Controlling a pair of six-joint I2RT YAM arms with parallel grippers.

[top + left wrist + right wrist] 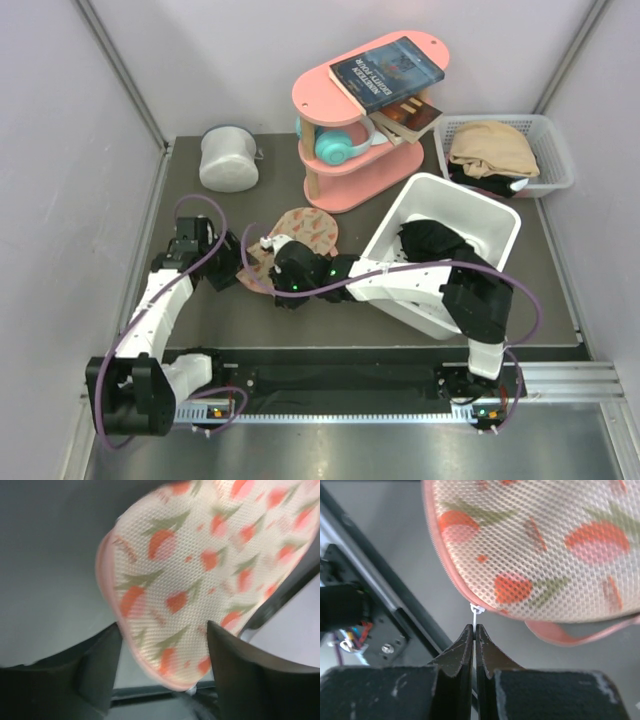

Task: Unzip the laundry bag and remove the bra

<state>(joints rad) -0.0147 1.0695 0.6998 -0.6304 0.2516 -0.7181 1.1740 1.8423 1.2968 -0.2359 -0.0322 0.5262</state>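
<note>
Laundry bag [305,232], tulip print, left gripper [164,630] open around its end, right gripper [475,630] pinching white zipper pull [477,611]

Laundry bag [311,231] beside pink shelf [345,188]

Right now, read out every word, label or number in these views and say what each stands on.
Top book on the pink shelf: white cover lettering, too small to read.
Lower book: print too small to read.
Laundry bag: faint pink marks between the flowers, too blurred to read.
No other text shows.
</note>
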